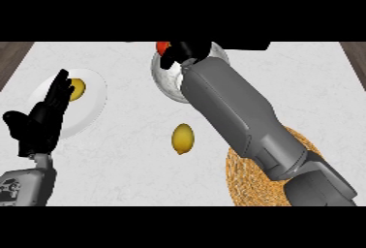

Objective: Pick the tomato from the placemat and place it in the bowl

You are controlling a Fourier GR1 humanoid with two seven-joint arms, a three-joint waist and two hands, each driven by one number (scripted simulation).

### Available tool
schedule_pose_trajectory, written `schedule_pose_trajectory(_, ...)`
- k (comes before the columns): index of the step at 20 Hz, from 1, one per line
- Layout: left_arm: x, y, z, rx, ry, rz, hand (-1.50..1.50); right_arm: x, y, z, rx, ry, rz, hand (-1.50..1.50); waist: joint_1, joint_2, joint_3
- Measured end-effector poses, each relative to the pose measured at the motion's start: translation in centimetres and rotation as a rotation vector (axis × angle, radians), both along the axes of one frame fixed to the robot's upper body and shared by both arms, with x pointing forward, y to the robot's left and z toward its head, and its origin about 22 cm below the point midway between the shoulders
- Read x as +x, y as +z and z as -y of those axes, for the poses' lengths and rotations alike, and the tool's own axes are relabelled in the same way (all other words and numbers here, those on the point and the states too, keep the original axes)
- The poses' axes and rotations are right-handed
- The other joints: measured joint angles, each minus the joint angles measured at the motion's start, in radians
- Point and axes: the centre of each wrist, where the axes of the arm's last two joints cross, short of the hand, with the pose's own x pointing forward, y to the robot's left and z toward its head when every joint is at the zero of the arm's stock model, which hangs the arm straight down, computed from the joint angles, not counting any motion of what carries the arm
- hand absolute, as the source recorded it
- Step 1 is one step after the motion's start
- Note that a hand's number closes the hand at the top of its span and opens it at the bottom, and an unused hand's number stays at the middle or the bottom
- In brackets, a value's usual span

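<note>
With your right hand [187,52] curled round the tomato [163,46] over the bowl [166,78], treat it as light, soft-skinned and slippery: hold across its widest girth.

Woven straw placemat [250,181]; glossy bowl [166,77]; smooth white marble counter [129,164]; matt black hands.

White marble counter [129,174], wood edges

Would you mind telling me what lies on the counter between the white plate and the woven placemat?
In the head view, a lemon lies alone on the counter between the white plate and the woven placemat.
</note>
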Motion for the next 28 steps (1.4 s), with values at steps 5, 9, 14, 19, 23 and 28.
schedule_pose_trajectory(5,0.2,0.2,-0.5,0.006,-0.002,0.007,0.00,1.9,-2.3,2.3,-0.047,-0.024,-0.053,1.50,0.004,0.003,-0.001)
schedule_pose_trajectory(9,-0.2,0.2,-0.5,0.006,-0.006,0.008,0.00,3.0,-3.8,4.8,-0.058,-0.098,-0.225,-1.50,0.007,0.004,0.000)
schedule_pose_trajectory(14,0.1,0.0,-0.5,0.005,-0.009,0.007,0.00,3.6,-6.1,7.4,-0.018,-0.048,-0.323,-1.50,0.007,0.007,0.001)
schedule_pose_trajectory(19,0.0,0.1,-1.0,0.006,-0.008,0.007,0.00,4.0,-5.9,9.3,0.196,0.019,-0.258,-1.50,0.004,0.007,0.002)
schedule_pose_trajectory(23,0.0,0.2,-1.4,0.003,0.000,0.003,0.00,4.2,-4.6,10.1,0.467,0.032,-0.116,-1.50,-0.007,0.004,0.004)
schedule_pose_trajectory(28,-0.5,0.1,-1.2,0.002,0.016,-0.006,0.00,4.4,-4.7,13.5,0.719,0.033,-0.019,-1.50,-0.020,-0.004,0.003)
